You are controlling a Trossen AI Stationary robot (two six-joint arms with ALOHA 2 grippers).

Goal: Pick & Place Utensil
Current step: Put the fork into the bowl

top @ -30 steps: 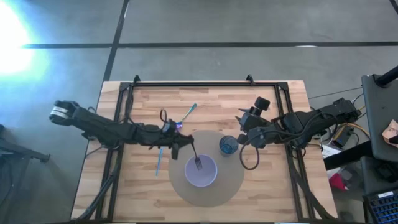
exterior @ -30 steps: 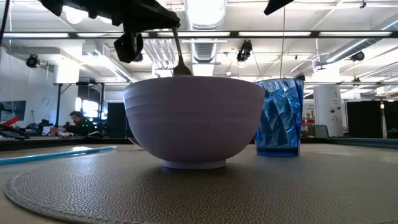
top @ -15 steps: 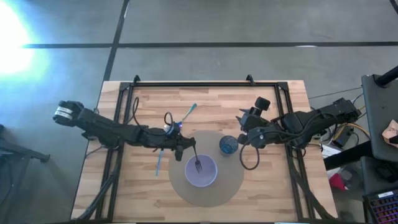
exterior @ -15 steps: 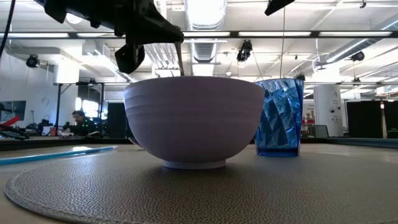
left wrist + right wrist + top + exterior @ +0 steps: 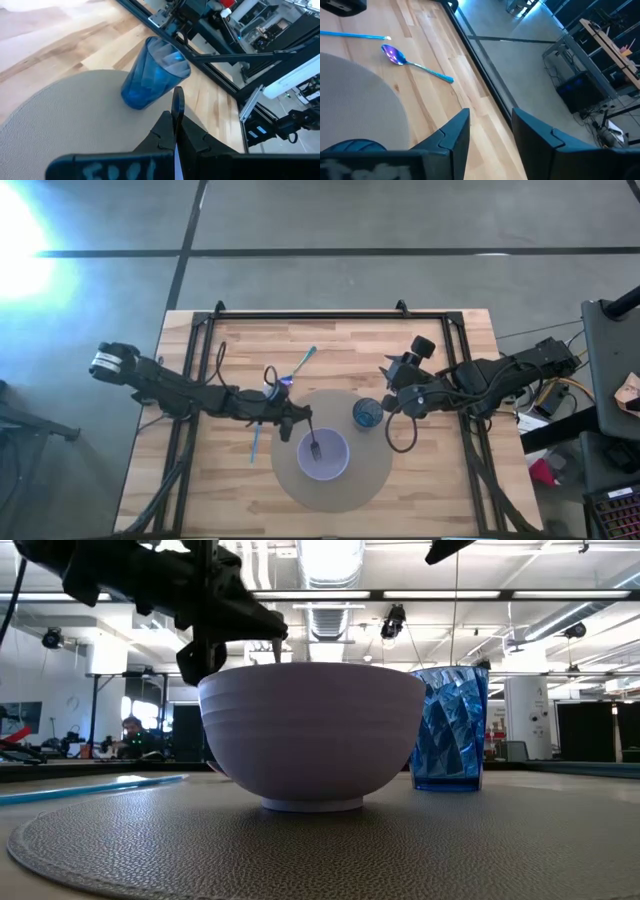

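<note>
A dark metal fork stands in the lilac bowl, which rests on a round grey mat. My left gripper hangs over the bowl's left rim and is shut on the fork. In the low view it sits just above the bowl, and only a short piece of fork handle shows over the rim. My right gripper waits open just right of the blue cup. My left gripper pinches the fork's handle between its two fingers, coming slanting down from the table's left. The fork hangs below the fingers with its tines inside the bowl. The bowl's wall hides whether the tines touch the bottom.
A spoon with a blue handle lies on the wood beyond the mat, also seen in the right wrist view as the spoon. A thin blue stick lies left of the mat. The blue cup stands upright on the mat's right part.
My left gripper has come down toward the bowl, carrying the fork with it. More of the fork, which showed above the rim a second ago, has sunk below it into the bowl. The gripper has stayed shut.
</note>
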